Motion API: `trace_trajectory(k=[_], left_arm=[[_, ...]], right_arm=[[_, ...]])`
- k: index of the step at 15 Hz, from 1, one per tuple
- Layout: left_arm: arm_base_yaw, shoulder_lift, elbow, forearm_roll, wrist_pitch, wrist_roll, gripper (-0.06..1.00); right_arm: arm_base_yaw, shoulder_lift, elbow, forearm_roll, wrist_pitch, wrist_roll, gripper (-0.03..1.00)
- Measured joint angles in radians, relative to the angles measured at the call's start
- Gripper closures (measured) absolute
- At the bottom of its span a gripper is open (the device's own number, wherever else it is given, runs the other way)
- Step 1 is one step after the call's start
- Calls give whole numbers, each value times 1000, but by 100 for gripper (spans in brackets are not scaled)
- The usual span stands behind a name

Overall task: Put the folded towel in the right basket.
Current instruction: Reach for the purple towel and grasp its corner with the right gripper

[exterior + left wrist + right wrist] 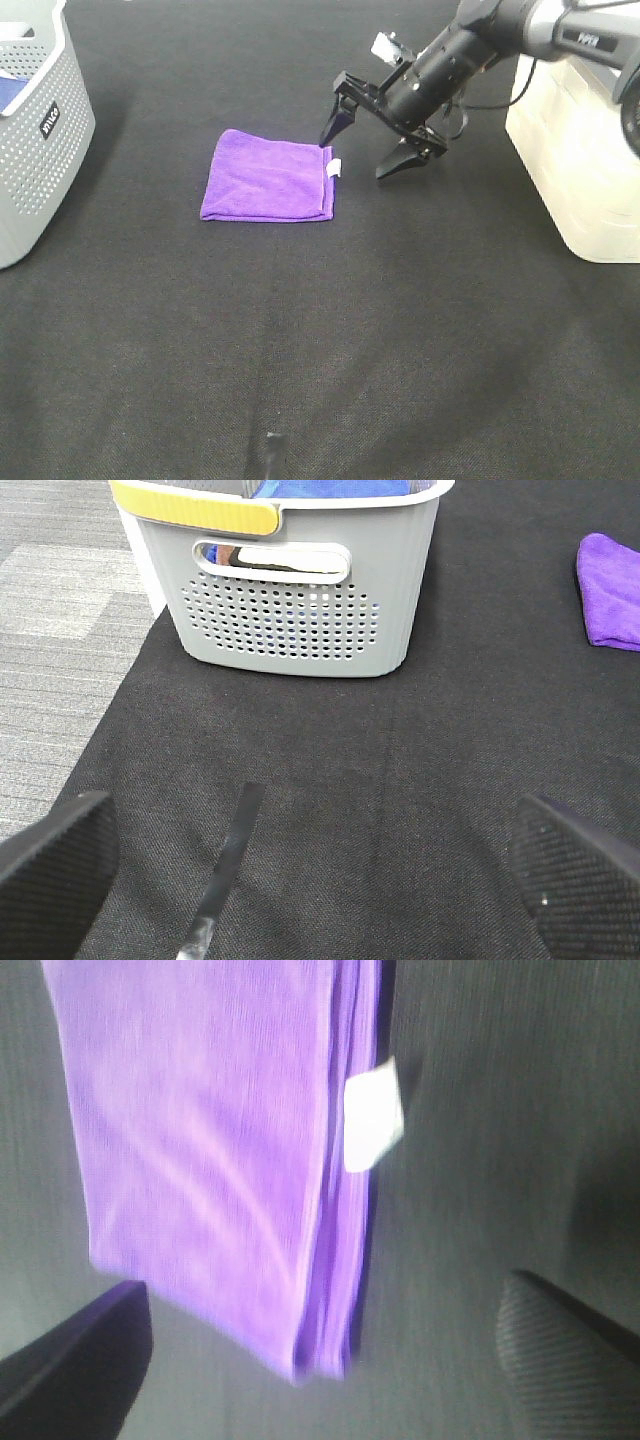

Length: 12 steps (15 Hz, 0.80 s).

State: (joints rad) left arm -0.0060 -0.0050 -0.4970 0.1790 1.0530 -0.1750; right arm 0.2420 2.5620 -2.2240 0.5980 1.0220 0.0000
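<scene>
The folded purple towel [268,177] lies flat on the black mat, with a small white tag [335,167] at its right edge. My right gripper [357,155] is open and hovers tilted at the towel's far right corner, one fingertip over the corner and the other over the mat to its right. In the right wrist view the towel [210,1160] and tag [372,1118] lie just ahead of the open right gripper [322,1395]. The right basket [575,150] is a whitish bin at the right edge. My left gripper [320,900] is open and empty, far from the towel [612,590].
A grey perforated basket [35,130] stands at the left edge; it has a yellow handle and blue cloth inside in the left wrist view [290,600]. A thin dark strip [272,455] lies on the mat near the front edge.
</scene>
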Motion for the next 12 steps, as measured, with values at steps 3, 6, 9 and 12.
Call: trace_trajectory(k=[3,6,9,12], left_arm=[[0,0,0,0,0,0,-4],[0,0,0,-1,0,0,-4],[0,0,0,-2,0,0,-4],[0,0,0,-4,0,0,-4]], right_arm=[[0,50,-1,38,-44,-8,9],[0,79,-11,70,-62,-11,10],[19,106,-25,111,-78,-11,12],[75,146,-33,213,-140,-18,20]])
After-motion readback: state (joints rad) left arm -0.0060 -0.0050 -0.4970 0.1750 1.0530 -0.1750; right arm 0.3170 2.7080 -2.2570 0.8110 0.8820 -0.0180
